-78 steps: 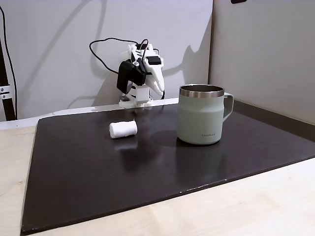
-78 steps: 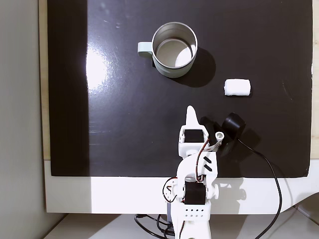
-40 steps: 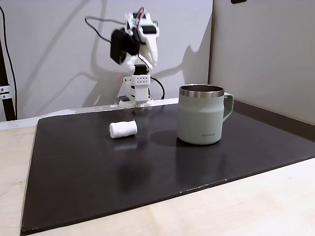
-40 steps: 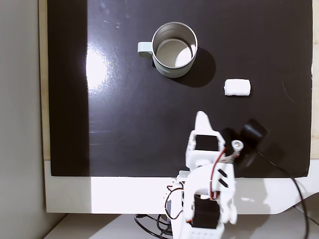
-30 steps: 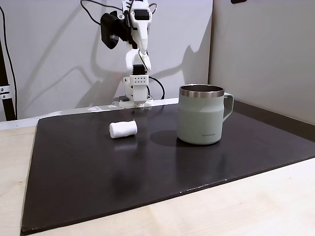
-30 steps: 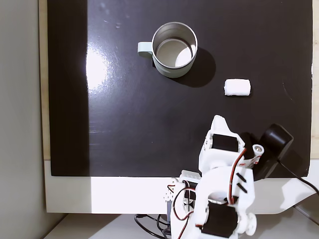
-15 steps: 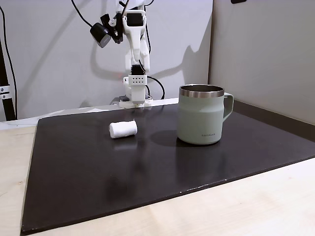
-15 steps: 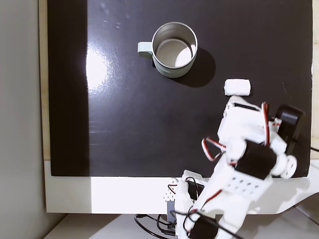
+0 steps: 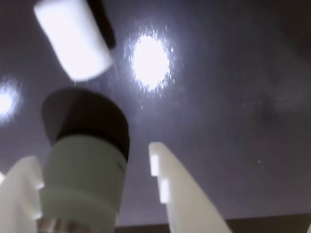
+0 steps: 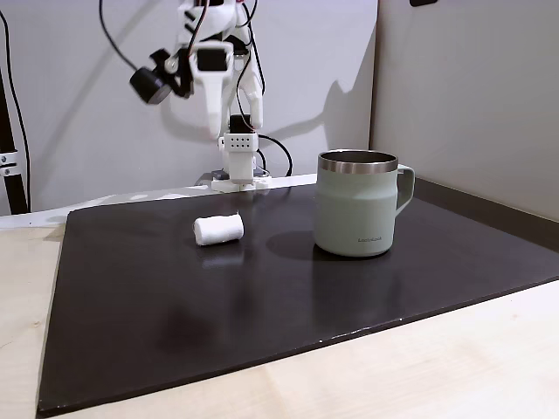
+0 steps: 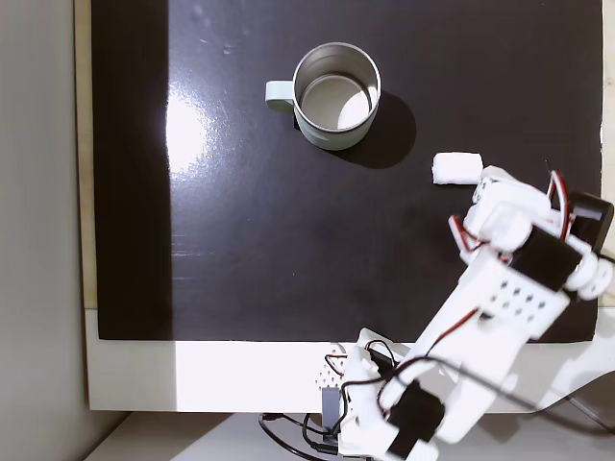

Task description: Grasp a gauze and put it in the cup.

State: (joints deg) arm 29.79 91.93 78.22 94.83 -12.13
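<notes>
The gauze (image 10: 218, 230) lies on the dark mat, left of the cup (image 10: 356, 202). The end effector (image 9: 92, 170) looks open, though blurry. It should come straight down with a finger on each side.

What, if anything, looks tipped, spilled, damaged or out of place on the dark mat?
Nothing stands out. The cup stands upright and empty, and the gauze lies on its side on the mat, apart from the cup.
</notes>
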